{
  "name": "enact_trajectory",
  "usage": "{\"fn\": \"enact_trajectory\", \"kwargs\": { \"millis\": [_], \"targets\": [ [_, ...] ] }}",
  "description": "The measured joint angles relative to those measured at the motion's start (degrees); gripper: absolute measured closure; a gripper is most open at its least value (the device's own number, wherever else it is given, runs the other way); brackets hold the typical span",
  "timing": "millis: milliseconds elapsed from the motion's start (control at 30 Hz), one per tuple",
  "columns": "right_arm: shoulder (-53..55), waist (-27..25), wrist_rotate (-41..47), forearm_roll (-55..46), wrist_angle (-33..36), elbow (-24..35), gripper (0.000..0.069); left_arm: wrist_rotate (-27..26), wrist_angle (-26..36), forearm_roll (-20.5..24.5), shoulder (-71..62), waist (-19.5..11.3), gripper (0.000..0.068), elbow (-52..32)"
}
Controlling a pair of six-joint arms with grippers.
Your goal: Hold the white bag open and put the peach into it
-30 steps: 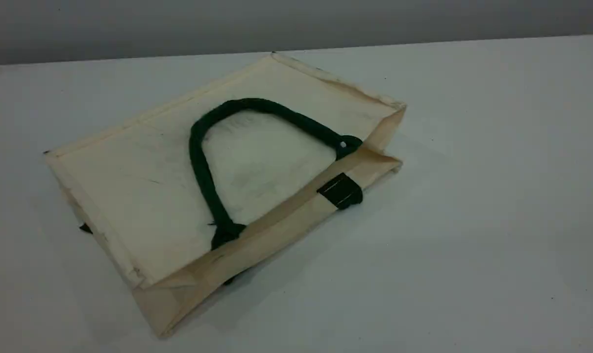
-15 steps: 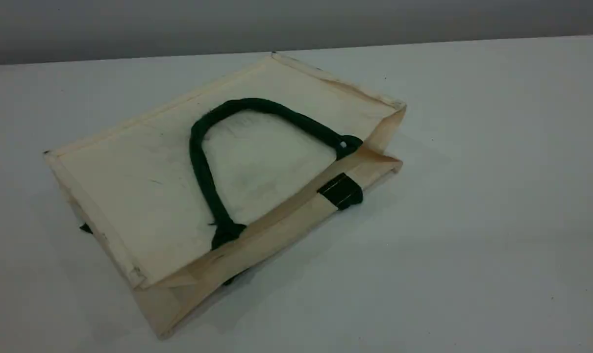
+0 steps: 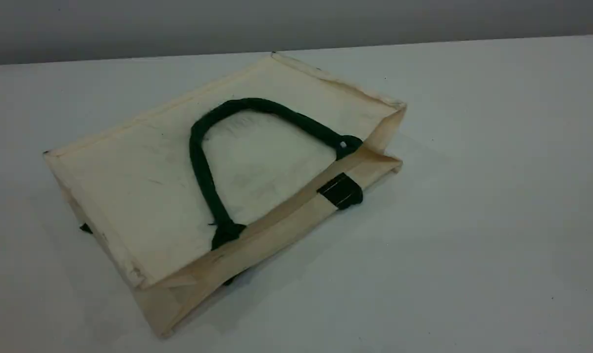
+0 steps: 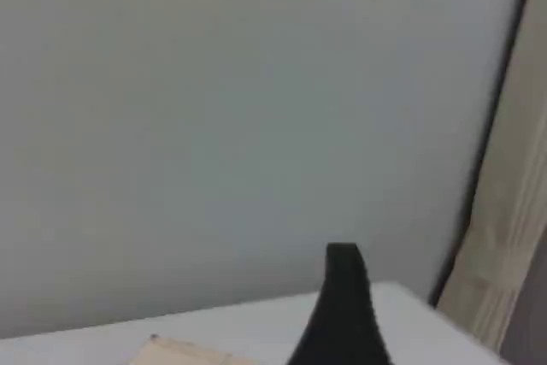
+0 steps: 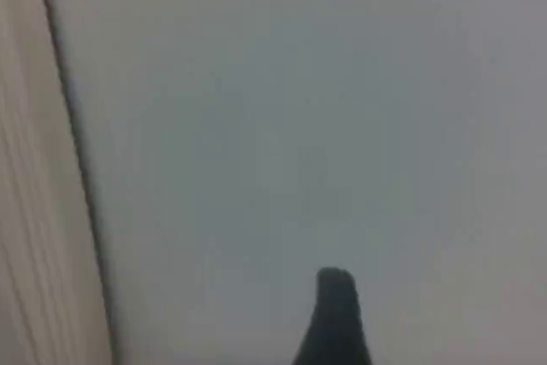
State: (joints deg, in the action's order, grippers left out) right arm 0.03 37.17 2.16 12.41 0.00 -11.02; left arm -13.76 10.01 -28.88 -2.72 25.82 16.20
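Moved: nothing visible since the earlier frames; white bag [image 3: 144, 196] was in the same spot at the same angle.
White bag: lay flat on the worktop [image 3: 473, 196], left of middle, with its far corner close to the far edge. The mouth rim faced the near-right corner and was pressed almost shut.
Handle: the dark rope handle [image 3: 196, 157] lay looped flat on the top panel. A dark tab [image 3: 340, 191] sat on the rim just beside the handle's right end.
Peach: not in any view, so I couldn't say where it was.
Left pincer [image 4: 346, 297]: absent from the scene view. Its wrist view showed one fingertip raised against the wall; it was closed with nothing in it.
Right pincer [image 5: 335, 314]: the same, with one fingertip against bare wall, closed and holding nothing.
Meaning: my read is that the task hadn't started. Neither arm was at the bag, the mouth was unopened and no fruit was in hand.
Next need: probably one pincer on the top rim or handle to lift the mouth open, and the other to fetch the peach.
Risk: with the gussets folded flat, a pull on the handle could drag the whole bag instead of opening it.
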Motion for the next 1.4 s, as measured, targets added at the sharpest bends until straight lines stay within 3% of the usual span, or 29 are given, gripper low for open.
{"fn": "enact_trajectory", "kwargs": {
  "millis": [100, 233, 367, 633, 900, 1100, 1200, 1400],
  "targets": [
    [0.0, 0.0, 0.0, -0.3, -5.6, 4.5, 0.0179, -0.7, -4.3, -3.1, 0.0, 0.0, 0.0162, -3.5],
    [0.0, 0.0, -1.1, -2.8, -12.5, 10.2, 0.0179, -4.3, -7.4, -2.8, 0.0, 0.0, 0.0162, -7.7],
    [0.0, 0.0, -1.3, -7.9, -14.8, 11.1, 0.0179, -10.2, -8.5, -2.8, 0.0, 0.0, 0.0162, -12.3],
    [0.0, 0.0, -1.8, -9.7, -3.4, 11.1, 0.0179, -12.8, -8.2, -2.6, 0.0, 0.0, 0.0162, -16.2],
    [0.0, 0.0, -3.9, -9.8, 1.3, 11.0, 0.0183, -14.3, -8.6, -2.6, 0.0, 0.0, 0.0162, -16.2],
    [0.0, 0.0, -2.7, -6.0, 9.8, 11.0, 0.0220, -14.3, -6.8, -2.6, 0.0, 0.0, 0.0162, -16.2],
    [0.0, 0.0, -3.1, -6.8, 10.5, 11.0, 0.0243, -14.5, -4.9, -2.6, 0.0, 0.0, 0.0162, -16.2],
    [0.0, 0.0, -6.0, -10.2, 11.0, 11.0, 0.0280, -22.5, 0.5, -2.1, 0.0, 0.0, 0.0162, -16.2]
  ]
}}
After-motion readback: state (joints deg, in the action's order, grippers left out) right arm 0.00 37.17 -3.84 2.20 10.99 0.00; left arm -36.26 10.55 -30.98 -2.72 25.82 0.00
